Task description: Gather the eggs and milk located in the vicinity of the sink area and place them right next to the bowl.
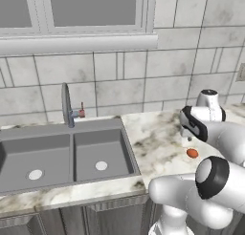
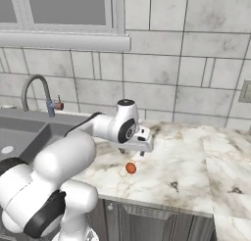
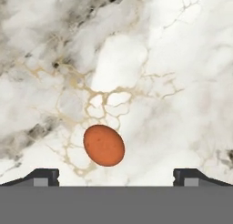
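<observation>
Jaws (image 3: 116,176) spread wide, pointing down above egg (image 3: 103,145)

My white arm (image 1: 210,181) rises from the lower right and bends over a marble counter (image 1: 153,143), its dark-banded wrist turned toward the tiled wall (image 1: 143,81). My gripper (image 1: 185,139) hangs low above the stone, too small here for me to tell how the jaws stand. Just beside it on the counter lies an orange-brown egg (image 1: 192,153), apart from the fingers. To the left, the grey two-basin sink (image 1: 62,155) is set into the counter, a round drain in each basin. Its curved tap (image 1: 67,105) stands at the back edge with a small red lever (image 1: 82,112). A window sill (image 1: 76,43) runs above.
</observation>
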